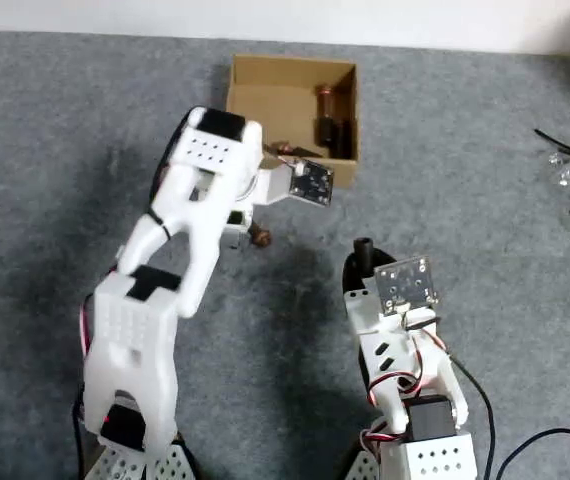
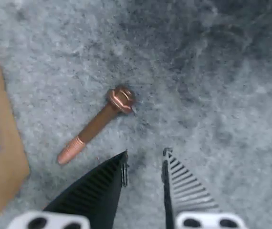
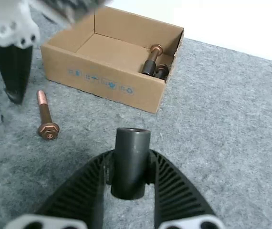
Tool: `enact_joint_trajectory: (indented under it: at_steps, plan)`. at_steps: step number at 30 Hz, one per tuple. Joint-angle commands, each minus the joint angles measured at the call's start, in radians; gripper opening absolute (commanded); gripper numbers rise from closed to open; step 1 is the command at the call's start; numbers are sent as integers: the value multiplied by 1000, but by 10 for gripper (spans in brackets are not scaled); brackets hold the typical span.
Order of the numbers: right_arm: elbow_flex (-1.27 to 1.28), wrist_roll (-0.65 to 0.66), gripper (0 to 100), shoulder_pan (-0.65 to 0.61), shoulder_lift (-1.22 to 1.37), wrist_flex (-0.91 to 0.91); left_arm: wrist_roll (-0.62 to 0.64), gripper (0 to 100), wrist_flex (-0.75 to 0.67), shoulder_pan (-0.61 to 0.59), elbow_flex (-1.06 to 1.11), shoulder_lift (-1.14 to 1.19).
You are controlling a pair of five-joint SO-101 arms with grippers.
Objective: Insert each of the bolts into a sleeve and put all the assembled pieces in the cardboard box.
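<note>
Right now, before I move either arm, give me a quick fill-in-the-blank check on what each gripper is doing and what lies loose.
1. The right gripper is shut on the dark grey cylindrical ____.
2. The brown cardboard box already holds assembled pieces, while one copper-coloured ____ lies loose on the grey carpet.
3. The left gripper, close to that loose piece, is ____ and holds nothing.
Missing words: sleeve; bolt; open.

One loose bolt (image 3: 44, 112), one separate sleeve (image 3: 130, 162), one cardboard box (image 3: 102, 83) and, seemingly, three assembled pieces (image 3: 151, 61) inside were counted.
</note>
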Motion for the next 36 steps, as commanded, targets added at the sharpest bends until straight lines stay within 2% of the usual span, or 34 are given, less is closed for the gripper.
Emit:
enact_joint_trajectory:
  at_steps: [1, 16, 22, 30, 36]
  plan:
    - [93, 15, 5, 8, -24, -5, -115, 126, 32, 1, -150, 64]
    - [93, 15, 5, 8, -25, -5, -110, 127, 25, 84, -269, 151]
    - [93, 15, 5, 8, -25, -5, -115, 127, 23, 76, -274, 211]
    - [93, 15, 5, 8, -25, -5, -115, 127, -84, 47, -275, 278]
    - [93, 15, 5, 8, -25, -5, -117, 127, -87, 21, -274, 306]
